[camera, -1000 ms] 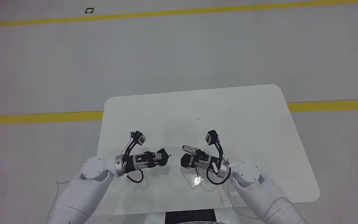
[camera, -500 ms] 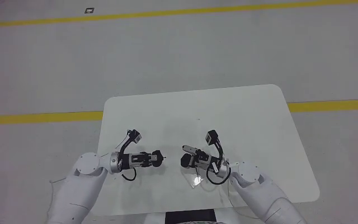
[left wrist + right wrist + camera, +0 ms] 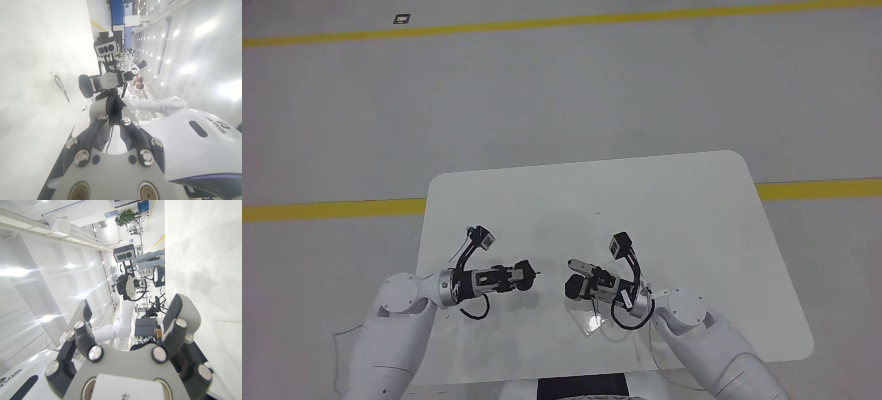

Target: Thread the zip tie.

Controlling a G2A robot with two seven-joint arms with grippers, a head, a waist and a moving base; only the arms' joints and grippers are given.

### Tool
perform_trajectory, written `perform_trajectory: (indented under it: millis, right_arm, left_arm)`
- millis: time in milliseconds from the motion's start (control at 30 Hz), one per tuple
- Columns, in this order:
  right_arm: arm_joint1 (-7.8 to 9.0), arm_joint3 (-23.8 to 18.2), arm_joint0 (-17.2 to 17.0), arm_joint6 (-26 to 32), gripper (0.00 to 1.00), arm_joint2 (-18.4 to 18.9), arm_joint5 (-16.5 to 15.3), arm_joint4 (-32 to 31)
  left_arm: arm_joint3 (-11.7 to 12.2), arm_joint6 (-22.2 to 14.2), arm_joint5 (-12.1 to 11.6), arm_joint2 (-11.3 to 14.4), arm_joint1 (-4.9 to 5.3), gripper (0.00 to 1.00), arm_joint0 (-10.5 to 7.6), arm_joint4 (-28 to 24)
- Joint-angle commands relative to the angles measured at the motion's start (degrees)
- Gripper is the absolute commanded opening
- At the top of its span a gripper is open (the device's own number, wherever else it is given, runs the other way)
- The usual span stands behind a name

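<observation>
Released: right gripper, pads spread wide, hanging low over the white table. Facing it, near but apart: left gripper, tips aimed at the right gripper, fingers clenched tip to tip. A thin black strand runs back between its finger links. Cannot tell if that is a tie or a cable, or whether the tips pinch anything.

The zip tie is a thin dark looped strip lying flat on the table just beside the right gripper, below its level, apart from both grippers.

A small clear glinting scrap lies on the table on the robot side of the right gripper, close under its wrist. A tiny dark speck sits on the table well beyond the right gripper.

Off the table, far from the right gripper: yellow floor line and small dark floor marker.
</observation>
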Motion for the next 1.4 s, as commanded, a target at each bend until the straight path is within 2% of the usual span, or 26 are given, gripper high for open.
perform_trajectory:
  millis: [0, 333, 467, 533, 633, 833, 933, 1033, 1167, 1367]
  right_arm:
    - [0.00, 0.00, 0.00, 0.00, 1.00, 0.00, 0.00, 0.00]
    - [0.00, 0.00, 0.00, 0.00, 1.00, 0.00, 0.00, 0.00]
    - [0.66, -3.04, -0.68, -2.59, 1.00, 1.38, 0.53, -6.99]
    - [1.19, -5.75, -1.86, -3.44, 1.00, 2.43, 2.08, -11.03]
    - [2.22, -11.06, -4.06, -3.60, 1.00, 4.54, 6.32, -17.90]
    - [4.10, -21.70, -7.91, 0.42, 1.00, 7.35, 16.40, -30.79]
    - [4.75, -26.02, -8.87, 2.51, 1.00, 7.12, 20.67, -37.93]
    - [5.15, -29.37, -9.07, 4.03, 1.00, 5.33, 25.49, -46.02]
    - [5.19, -30.08, -7.75, 8.36, 1.00, 0.87, 27.78, -51.92]
    - [5.19, -30.08, -7.75, 8.36, 1.00, 0.87, 27.78, -51.92]
  left_arm:
    - [0.01, 0.00, 0.00, 0.02, 0.03, 0.00, -0.01, -0.03]
    - [0.01, 0.00, 0.00, 0.02, 0.03, 0.00, -0.01, -0.03]
    - [0.01, 0.00, 0.00, 0.02, 0.03, 0.00, -0.01, -0.03]
    - [0.01, 0.00, 0.00, 0.02, 0.03, 0.00, -0.01, -0.03]
    - [0.01, 0.00, 0.00, 0.02, 0.03, 0.00, -0.01, -0.03]
    - [0.01, 0.00, 0.00, 0.02, 0.03, 0.00, -0.01, -0.03]
    - [0.01, 0.00, 0.00, 0.02, 0.03, 0.00, -0.01, -0.03]
    - [0.01, 0.00, 0.00, 0.02, 0.03, 0.00, -0.01, -0.03]
    - [0.01, 0.00, 0.00, 0.02, 0.03, 0.00, -0.01, -0.03]
    - [0.01, 0.00, 0.00, 0.02, 0.03, 0.00, -0.01, -0.03]
